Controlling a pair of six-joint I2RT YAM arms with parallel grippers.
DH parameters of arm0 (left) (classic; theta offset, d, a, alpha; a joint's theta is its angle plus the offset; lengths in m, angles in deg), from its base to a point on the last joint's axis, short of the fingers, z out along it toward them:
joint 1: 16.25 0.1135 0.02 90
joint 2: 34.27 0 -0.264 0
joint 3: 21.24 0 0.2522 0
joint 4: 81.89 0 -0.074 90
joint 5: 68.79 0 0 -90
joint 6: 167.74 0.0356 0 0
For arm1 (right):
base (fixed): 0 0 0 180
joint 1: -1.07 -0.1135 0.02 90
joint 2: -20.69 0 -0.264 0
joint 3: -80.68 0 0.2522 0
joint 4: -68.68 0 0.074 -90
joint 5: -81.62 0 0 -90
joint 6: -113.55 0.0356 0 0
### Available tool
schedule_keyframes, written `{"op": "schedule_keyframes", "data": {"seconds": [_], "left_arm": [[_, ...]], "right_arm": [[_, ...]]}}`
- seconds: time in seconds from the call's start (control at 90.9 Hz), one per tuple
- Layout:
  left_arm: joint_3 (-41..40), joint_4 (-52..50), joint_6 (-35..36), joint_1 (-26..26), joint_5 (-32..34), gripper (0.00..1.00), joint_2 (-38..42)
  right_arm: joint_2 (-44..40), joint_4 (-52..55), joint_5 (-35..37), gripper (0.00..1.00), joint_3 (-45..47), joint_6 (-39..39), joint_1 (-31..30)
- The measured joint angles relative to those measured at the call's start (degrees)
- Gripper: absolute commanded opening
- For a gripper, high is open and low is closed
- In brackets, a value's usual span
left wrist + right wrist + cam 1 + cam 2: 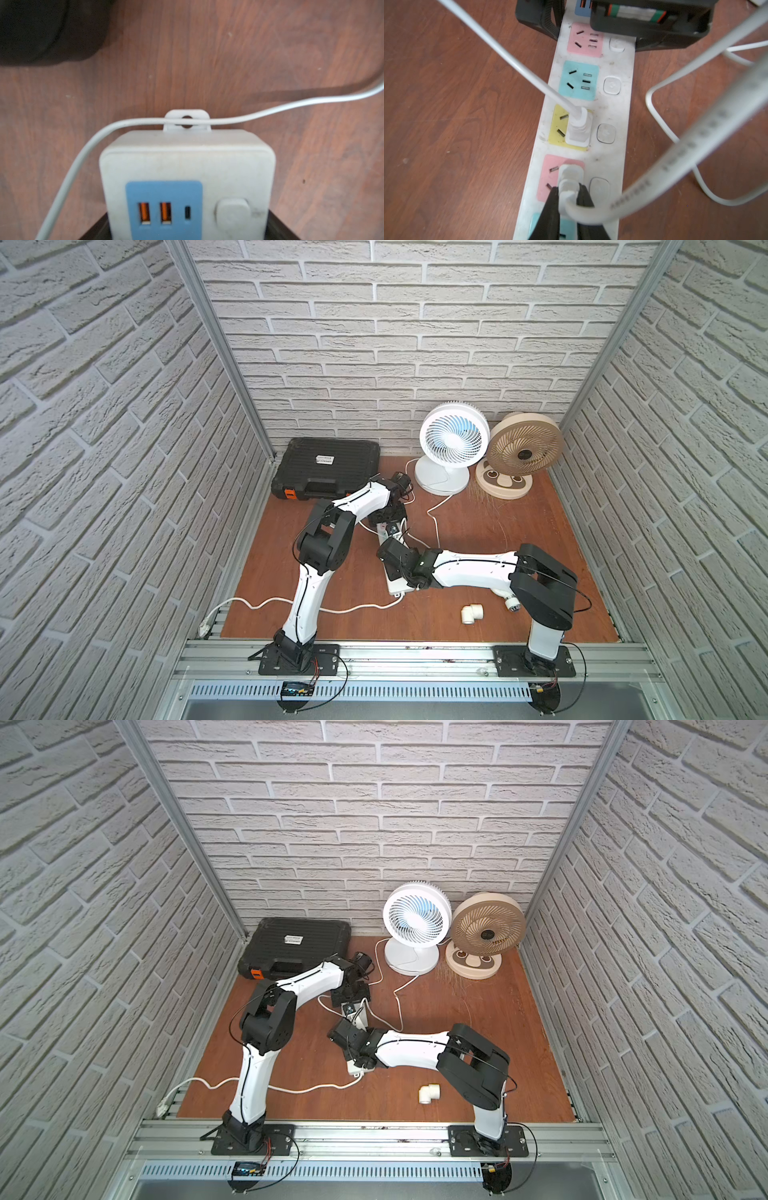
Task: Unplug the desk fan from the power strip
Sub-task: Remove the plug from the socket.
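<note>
The power strip (pixel 612 108) lies on the wooden floor, white with pastel socket panels. Its end shows close up in the left wrist view (pixel 187 162). My right gripper (pixel 569 193) is shut on a white plug (pixel 570 176) seated in a pink socket. A second white plug (pixel 579 128) sits in the yellow socket. My left gripper (pixel 596 31) straddles the strip's far end, jaws against both sides. A white desk fan (pixel 453 439) and a beige fan (pixel 523 448) stand at the back right. I cannot trace which fan the held plug's cord belongs to.
A black tool case (pixel 328 466) lies at the back left. A white pipe elbow (pixel 471 612) sits near the front. The strip's thick cord (pixel 266 603) trails to the front left. Thin white fan cords (pixel 436 514) loop beside the strip. Brick walls enclose three sides.
</note>
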Motion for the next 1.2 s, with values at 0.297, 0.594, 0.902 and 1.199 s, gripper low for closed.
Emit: {"op": "schedule_keyframes", "data": {"seconds": [0.297,0.594,0.902,1.199], "left_arm": [[-0.1,0.1,0.0,0.0,0.0,0.0,0.0],[-0.1,0.1,0.0,0.0,0.0,0.0,0.0],[0.0,0.1,0.0,0.0,0.0,0.0,0.0],[0.0,0.1,0.0,0.0,0.0,0.0,0.1]], "right_arm": [[1.9,2.4,4.6,0.03,-2.3,-1.7,-1.8],[1.9,2.4,4.7,0.03,-2.3,-1.8,-1.8],[1.6,1.8,4.0,0.03,-1.7,-1.4,-1.5],[-0.9,-1.5,-1.5,0.03,1.5,0.3,0.8]]}}
